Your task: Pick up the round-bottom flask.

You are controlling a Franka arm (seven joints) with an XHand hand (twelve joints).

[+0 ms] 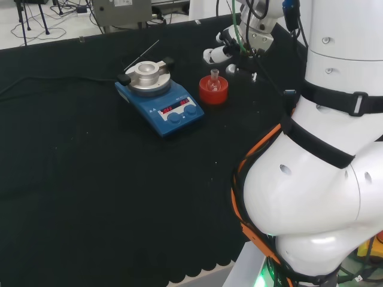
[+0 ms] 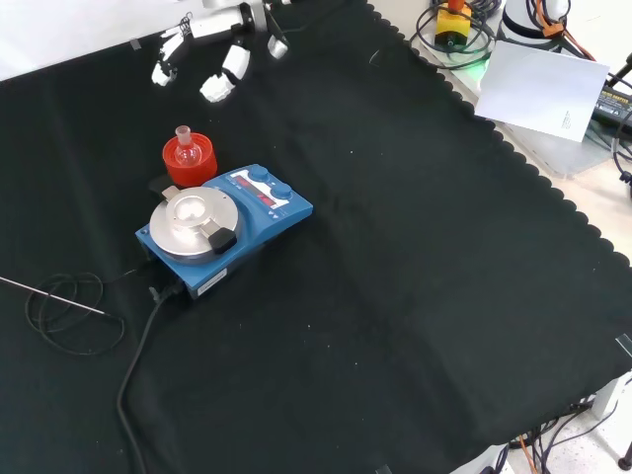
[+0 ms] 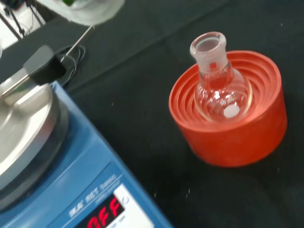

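A small clear round-bottom flask [image 3: 219, 89] sits upright in a red ribbed ring stand [image 3: 237, 137]. In the head view the flask [image 1: 214, 78] and stand [image 1: 213, 91] lie just right of the blue hotplate. The hand [image 1: 222, 52] hovers beyond and above them with relaxed fingers, holding nothing. In the front view the hand [image 2: 219, 61] hangs near the top edge, apart from the flask [image 2: 184, 145] on its stand [image 2: 189, 163] lower down. A blurred white part of the hand [image 3: 83, 10] shows in the wrist view.
A blue hotplate stirrer [image 1: 160, 103] with a round metal top [image 2: 194, 219] stands right beside the stand. Its black cable [image 2: 138, 355] and a thin metal probe [image 2: 54, 293] trail over the cloth. White paper [image 2: 543, 87] lies off the bench.
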